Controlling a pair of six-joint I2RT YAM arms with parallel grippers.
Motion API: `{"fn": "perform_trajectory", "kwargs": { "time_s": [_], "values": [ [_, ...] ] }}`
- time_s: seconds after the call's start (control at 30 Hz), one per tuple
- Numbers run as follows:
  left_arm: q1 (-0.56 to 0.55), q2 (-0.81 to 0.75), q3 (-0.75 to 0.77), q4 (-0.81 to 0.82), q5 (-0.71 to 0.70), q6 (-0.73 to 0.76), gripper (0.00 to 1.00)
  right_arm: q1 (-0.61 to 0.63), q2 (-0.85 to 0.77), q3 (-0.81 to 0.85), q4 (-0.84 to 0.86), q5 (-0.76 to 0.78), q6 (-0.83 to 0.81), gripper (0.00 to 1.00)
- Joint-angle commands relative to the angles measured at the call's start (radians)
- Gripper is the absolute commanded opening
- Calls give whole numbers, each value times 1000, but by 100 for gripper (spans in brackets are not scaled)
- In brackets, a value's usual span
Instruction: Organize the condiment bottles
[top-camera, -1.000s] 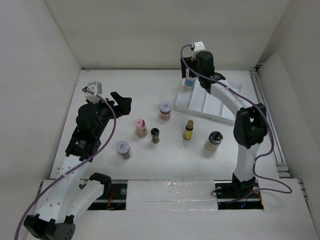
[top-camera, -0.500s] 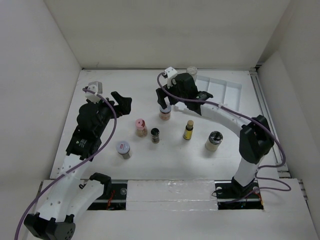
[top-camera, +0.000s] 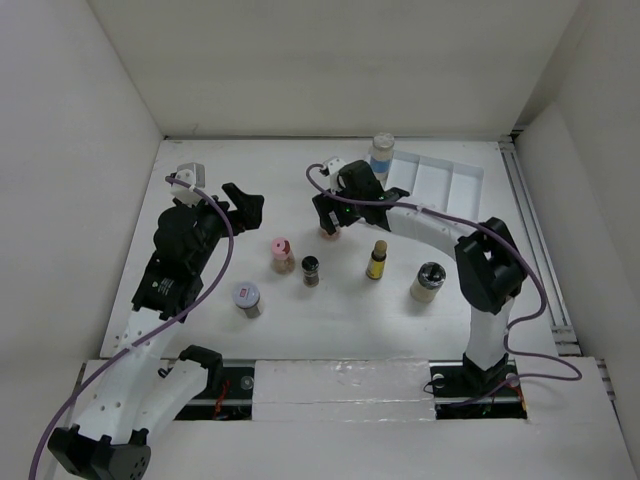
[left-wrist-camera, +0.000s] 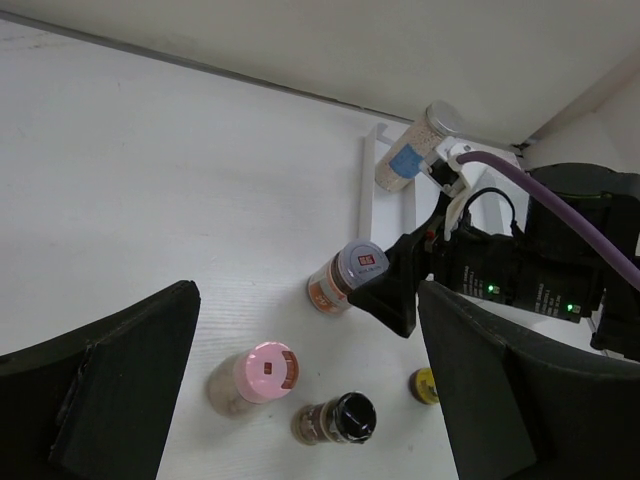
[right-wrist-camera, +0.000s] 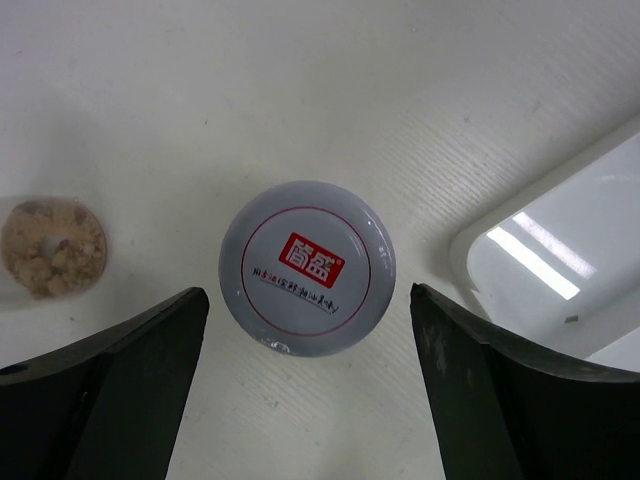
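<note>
Jar (right-wrist-camera: 307, 266), glossy round grey cap, red label, stands between your right end effector (top-camera: 330, 215)'s spread fingers (right-wrist-camera: 100, 390); beyond, a blue-labelled jar (top-camera: 381, 155) occupies the white tray (right-wrist-camera: 480, 262). Left end effector (top-camera: 243, 207) gapes empty.

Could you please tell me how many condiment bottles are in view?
7. One bottle stands in the white tray; a red-labelled jar sits under the right gripper; pink-capped, black-capped, yellow, dark-topped and another red-labelled one stand loose outside it.
</note>
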Motion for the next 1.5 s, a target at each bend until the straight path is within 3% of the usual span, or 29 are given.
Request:
{"fn": "perform_trajectory", "kwargs": {
  "time_s": [0.0, 0.2, 0.37, 0.5, 0.73, 1.0, 1.47],
  "values": [
    [-2, -15, -3, 39, 12, 0, 87, 7, 24, 64, 10, -7, 22, 87],
    [-2, -15, -3, 39, 23, 0, 87, 17, 34, 67, 108, 28, 40, 81],
    [-2, -24, -3, 39, 23, 0, 87, 17, 32, 78, 108, 29, 40, 59],
    [-2, -24, -3, 39, 23, 0, 87, 6, -23, 78, 127, 50, 40, 55],
    [-2, -24, -3, 39, 23, 0, 87, -60, -167, 58, 157, 65, 49, 55],
    [-2, -24, -3, 39, 32, 0, 87, -178, -177, 49, 177, 70, 49, 55],
    [-2, -6, -3, 48, 32, 0, 87, -256, 5, 130, 226, 18, 49, 55]
  ]
}}
